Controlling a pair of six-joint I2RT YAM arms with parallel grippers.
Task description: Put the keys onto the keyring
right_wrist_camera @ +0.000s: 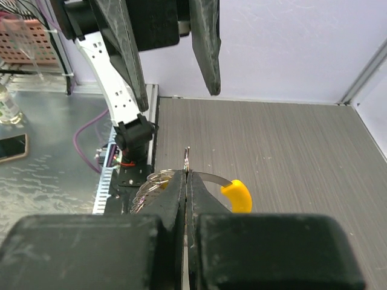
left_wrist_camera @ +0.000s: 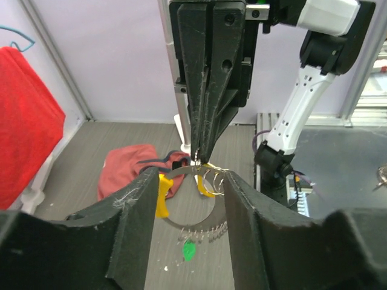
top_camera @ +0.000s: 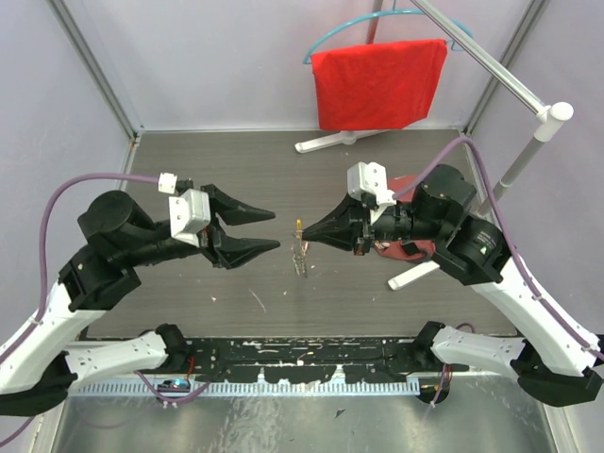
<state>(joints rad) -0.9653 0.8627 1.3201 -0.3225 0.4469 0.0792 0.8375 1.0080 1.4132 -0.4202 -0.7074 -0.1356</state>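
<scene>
My right gripper [top_camera: 304, 229] is shut on the top of the keyring [top_camera: 300, 251], a thin grey loop hanging below its tip over the table's middle. In the right wrist view the shut gripper [right_wrist_camera: 186, 175] pinches the loop [right_wrist_camera: 208, 177] beside a yellow curved section [right_wrist_camera: 237, 194]. My left gripper [top_camera: 276, 230] is open and empty, just left of the loop. In the left wrist view its gripper [left_wrist_camera: 192, 181] frames the keyring [left_wrist_camera: 233, 212], with small wire rings [left_wrist_camera: 217, 179] at the top. A green key [left_wrist_camera: 189, 249] shows under the loop; whether it hangs from it I cannot tell. The gold-orange key is not made out.
A red cloth [top_camera: 377, 83] hangs on a teal hanger [top_camera: 326, 40] from a white stand [top_camera: 528, 151] at the back. A reddish cloth heap [left_wrist_camera: 130, 169] lies behind the right gripper. The stand's white feet [top_camera: 415, 274] lie on the table to the right.
</scene>
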